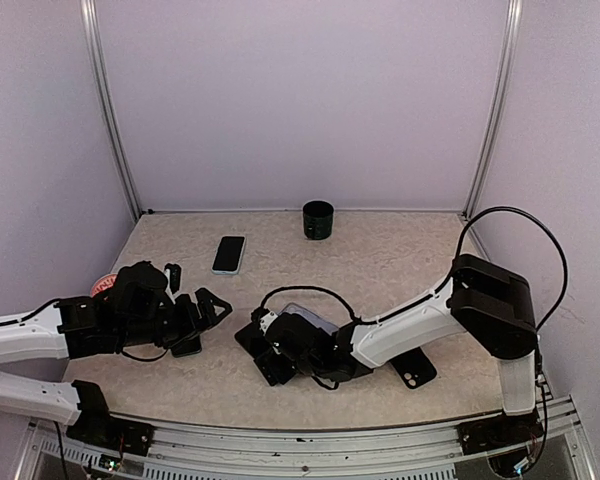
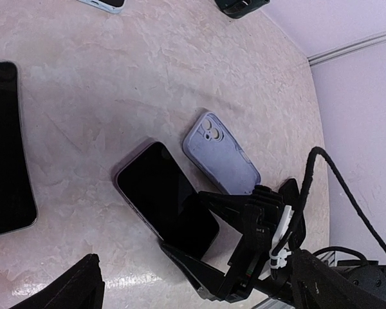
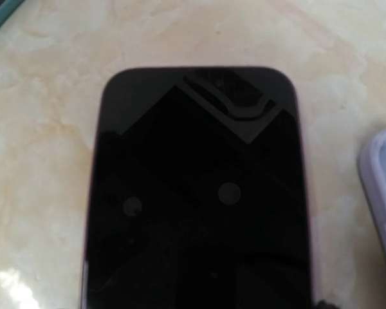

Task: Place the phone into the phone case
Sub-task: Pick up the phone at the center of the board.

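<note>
phone (image 2: 161,193) lies screen up on the table (image 1: 380,260), toward the near edge, outside the phone case (image 2: 222,161). the case lies just beside it, camera holes up; we cannot see its inside. right gripper (image 1: 258,355) straddles the phone's end; we cannot tell whether it grips. left gripper (image 1: 194,292) is spread wide, empty. black cup (image 1: 318,218) at the far edge, contents not visible.

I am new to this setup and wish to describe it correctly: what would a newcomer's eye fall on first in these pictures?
A phone with a dark screen lies face up near the middle of the table, and the right end effector straddles one end of it. Close beside the phone lies a lavender case, its camera cutouts plainly visible.
</note>
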Tool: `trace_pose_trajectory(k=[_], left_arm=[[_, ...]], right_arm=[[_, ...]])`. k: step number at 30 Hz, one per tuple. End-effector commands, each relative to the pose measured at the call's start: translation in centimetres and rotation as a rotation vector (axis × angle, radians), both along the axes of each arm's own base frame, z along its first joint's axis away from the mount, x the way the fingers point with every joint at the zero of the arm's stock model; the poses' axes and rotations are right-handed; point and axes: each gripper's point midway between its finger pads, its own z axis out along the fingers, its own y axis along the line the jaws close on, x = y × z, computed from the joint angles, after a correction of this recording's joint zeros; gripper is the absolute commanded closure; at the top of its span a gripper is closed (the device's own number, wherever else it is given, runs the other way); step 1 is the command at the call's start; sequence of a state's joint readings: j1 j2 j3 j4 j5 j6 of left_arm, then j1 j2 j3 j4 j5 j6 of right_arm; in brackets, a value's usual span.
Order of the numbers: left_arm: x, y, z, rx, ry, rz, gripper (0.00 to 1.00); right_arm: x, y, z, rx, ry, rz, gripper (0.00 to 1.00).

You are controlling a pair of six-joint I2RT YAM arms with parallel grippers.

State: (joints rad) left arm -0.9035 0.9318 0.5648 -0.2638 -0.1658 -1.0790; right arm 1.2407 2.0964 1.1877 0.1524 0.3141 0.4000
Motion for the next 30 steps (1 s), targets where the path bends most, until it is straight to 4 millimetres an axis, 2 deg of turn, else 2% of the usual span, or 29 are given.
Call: trace_pose_trajectory(k=[1, 5, 11, 16, 21, 23, 27, 30], left_arm=[[0.6, 0.0, 1.3, 0.000, -0.030, 0.004, 0.01], [0.5, 0.1, 1.3, 0.002, -0.029, 0.005, 0.01], [0.5, 0.6, 1.3, 0.007, -0.029, 0.018, 0.01], [0.6, 0.8, 1.3, 0.002, -0.030, 0.024, 0.01], [0.6, 0.8, 1.4, 0.000, -0.030, 0.026, 0.01], [0.6, 0.8, 1.5, 0.000, -0.031, 0.028, 0.01], [0.7, 0.8, 1.5, -0.002, -0.031, 0.031, 0.01], [0.7, 0.8, 1.4, -0.002, -0.029, 0.030, 0.01]], right_arm=[[-1.4, -3.1, -4.9, -0.160, 0.139, 0.006, 0.21], [-1.4, -3.6, -5.9, -0.192, 0.181, 0.004, 0.23], [-1.3, -3.8, -6.6, -0.245, 0.192, 0.005, 0.19], [-1.4, -3.8, -7.1, -0.277, 0.205, 0.014, 0.24], [-1.5, -4.0, -7.1, -0.283, 0.208, 0.013, 0.22], [-1.5, -4.0, -7.3, -0.287, 0.209, 0.014, 0.24], [-1.3, -4.0, -6.8, -0.273, 0.197, 0.011, 0.31], [-1.0, -3.9, -5.5, -0.247, 0.168, 0.011, 0.32]])
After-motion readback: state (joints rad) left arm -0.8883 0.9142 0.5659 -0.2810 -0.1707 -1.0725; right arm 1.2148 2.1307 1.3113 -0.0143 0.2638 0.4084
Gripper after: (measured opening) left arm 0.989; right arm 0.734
